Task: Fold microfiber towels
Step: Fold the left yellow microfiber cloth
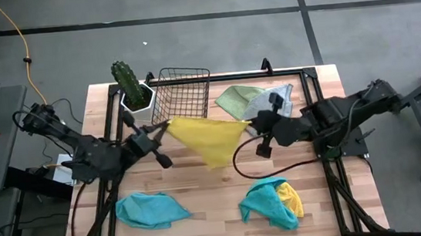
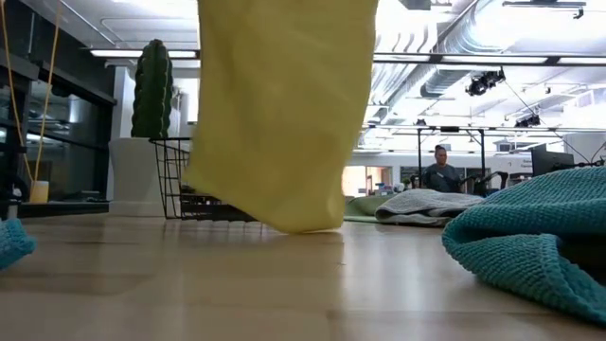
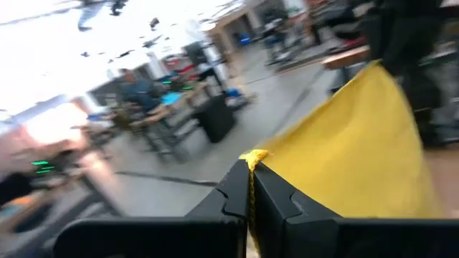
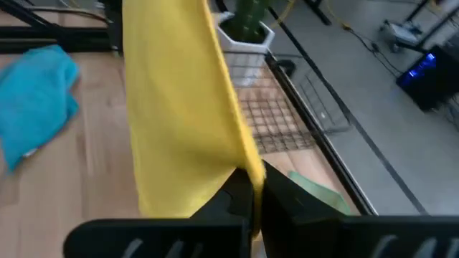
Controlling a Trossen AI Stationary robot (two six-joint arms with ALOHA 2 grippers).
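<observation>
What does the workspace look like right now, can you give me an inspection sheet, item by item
Surface: wooden table, towels scattered on it.
Job's things: yellow towel held up off the table between both grippers; teal towel at the near left; teal and yellow towels bunched together at the near right; light green towel and grey towel at the far side.
Clutter: black wire basket; potted cactus beside it.
Grippers: left gripper shut on a corner of the yellow towel; right gripper shut on the opposite corner.
Cables: black cable looping over the table by the right arm; yellow cable on the floor.
Surroundings: a seated person in the room behind.
</observation>
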